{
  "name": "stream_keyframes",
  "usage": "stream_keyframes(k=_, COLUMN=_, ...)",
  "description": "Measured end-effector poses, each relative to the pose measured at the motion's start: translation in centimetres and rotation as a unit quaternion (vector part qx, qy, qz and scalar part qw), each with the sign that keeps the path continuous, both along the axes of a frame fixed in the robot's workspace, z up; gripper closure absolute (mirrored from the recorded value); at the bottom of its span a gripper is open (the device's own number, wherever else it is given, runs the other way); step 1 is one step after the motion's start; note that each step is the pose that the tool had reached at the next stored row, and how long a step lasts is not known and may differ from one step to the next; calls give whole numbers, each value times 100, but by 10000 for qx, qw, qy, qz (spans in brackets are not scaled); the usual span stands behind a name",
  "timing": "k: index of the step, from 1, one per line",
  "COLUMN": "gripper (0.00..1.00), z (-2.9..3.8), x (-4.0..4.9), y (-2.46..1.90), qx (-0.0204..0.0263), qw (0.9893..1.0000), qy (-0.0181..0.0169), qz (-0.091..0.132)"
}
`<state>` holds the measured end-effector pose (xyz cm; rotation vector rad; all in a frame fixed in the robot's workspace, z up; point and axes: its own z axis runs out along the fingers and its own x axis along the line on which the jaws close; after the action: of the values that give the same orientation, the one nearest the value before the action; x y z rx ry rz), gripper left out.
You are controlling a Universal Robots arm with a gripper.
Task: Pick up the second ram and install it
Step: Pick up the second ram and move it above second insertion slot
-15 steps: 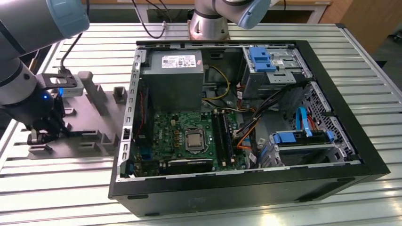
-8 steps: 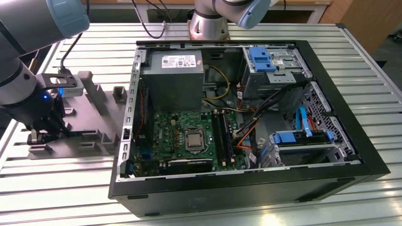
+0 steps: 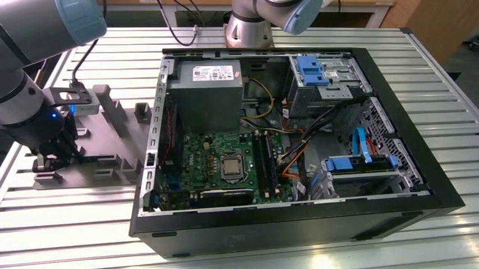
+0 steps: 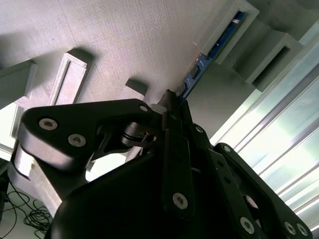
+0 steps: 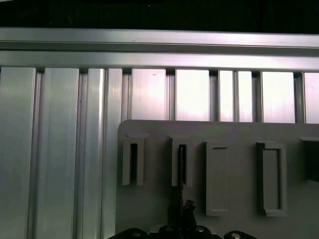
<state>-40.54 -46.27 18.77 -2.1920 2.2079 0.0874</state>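
The second ram (image 4: 209, 57) is a thin blue board standing on edge in the slots of the grey holder plate (image 4: 124, 45). My gripper (image 4: 172, 99) is down over its near end, and its black fingers are closed against the board's two faces. In the first wrist view the ram (image 5: 182, 164) is a dark edge-on line in a holder slot, with the gripper (image 5: 185, 209) just below it. In the exterior view the gripper (image 3: 46, 161) sits low over the holder plate (image 3: 105, 162), to the left of the open computer case (image 3: 419, 185).
Inside the case lies the green motherboard (image 3: 202, 162) with long black slot rails (image 3: 266, 159) beside the processor socket. A grey power supply (image 3: 206, 95) and blue drive bays (image 3: 318, 73) fill the far end. Upright grey holder blocks (image 3: 112, 106) stand near the arm on the slatted aluminium table (image 3: 75, 224).
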Motion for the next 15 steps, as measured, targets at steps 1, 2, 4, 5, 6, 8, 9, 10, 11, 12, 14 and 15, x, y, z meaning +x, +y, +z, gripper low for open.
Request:
stream_keyframes(k=1, gripper=86, z=0, x=0, y=0, qx=0, qw=10000, qy=0, qz=0)
stream_keyframes(k=2, gripper=86, z=0, x=0, y=0, qx=1, qw=10000, qy=-1, qz=0)
stream_keyframes(k=4, gripper=86, z=12, x=0, y=0, qx=0, qw=10000, qy=0, qz=0)
stream_keyframes(k=5, gripper=86, z=21, x=0, y=0, qx=0, qw=10000, qy=-1, qz=0)
stream_keyframes(k=6, gripper=86, z=32, x=0, y=0, qx=1, qw=10000, qy=-1, qz=0)
stream_keyframes(k=8, gripper=86, z=62, x=0, y=0, qx=0, qw=10000, qy=0, qz=0)
stream_keyframes(k=9, gripper=86, z=78, x=0, y=0, qx=0, qw=10000, qy=0, qz=0)
stream_keyframes(k=10, gripper=86, z=96, x=0, y=0, qx=0, qw=10000, qy=0, qz=0)
stream_keyframes(k=11, gripper=86, z=113, x=0, y=0, qx=0, qw=10000, qy=-1, qz=0)
stream_keyframes(k=12, gripper=86, z=133, x=0, y=0, qx=0, qw=10000, qy=0, qz=0)
stream_keyframes(k=14, gripper=86, z=172, x=0, y=0, qx=0, qw=10000, qy=0, qz=0)
stream_keyframes(k=15, gripper=86, z=194, x=0, y=0, qx=0, qw=10000, qy=0, qz=0)
